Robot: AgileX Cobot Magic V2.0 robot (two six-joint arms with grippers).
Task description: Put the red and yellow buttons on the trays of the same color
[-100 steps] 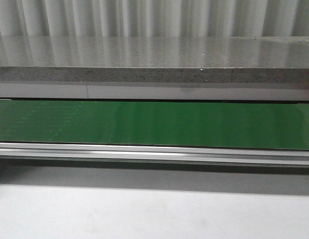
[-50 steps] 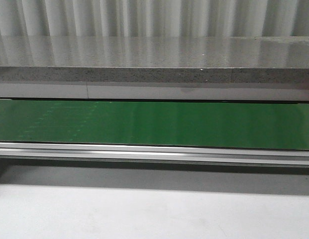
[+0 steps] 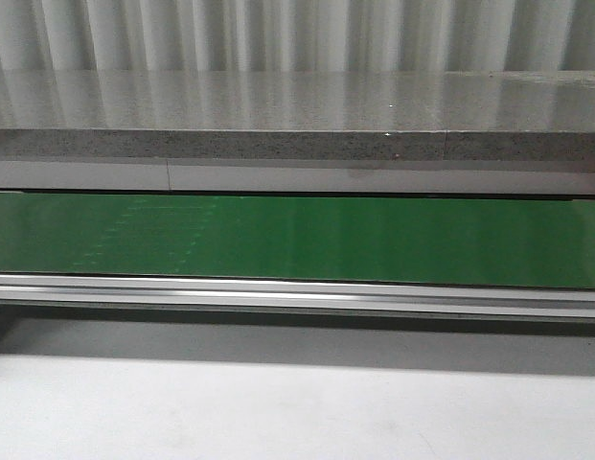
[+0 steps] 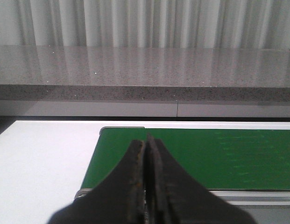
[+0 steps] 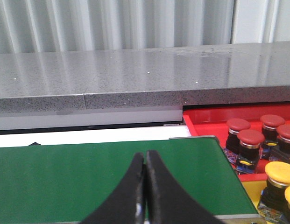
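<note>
In the right wrist view a red tray (image 5: 205,122) holds several red buttons (image 5: 250,138). Just in front of it a yellow tray (image 5: 253,190) holds yellow buttons (image 5: 279,173). My right gripper (image 5: 145,155) is shut and empty over the green belt (image 5: 88,177), to the left of the trays. My left gripper (image 4: 145,140) is shut and empty over the left end of the belt (image 4: 219,156). No button lies on the belt in any view. The front view shows only the bare belt (image 3: 297,240); neither gripper nor any tray shows there.
A grey speckled counter (image 3: 297,115) runs behind the belt, with corrugated wall panels behind it. A metal rail (image 3: 297,292) edges the belt's near side. White table surface (image 4: 42,163) lies left of the belt's end.
Faint marks on the left part of the belt have shifted to the right in the front view. Nothing else differs.
</note>
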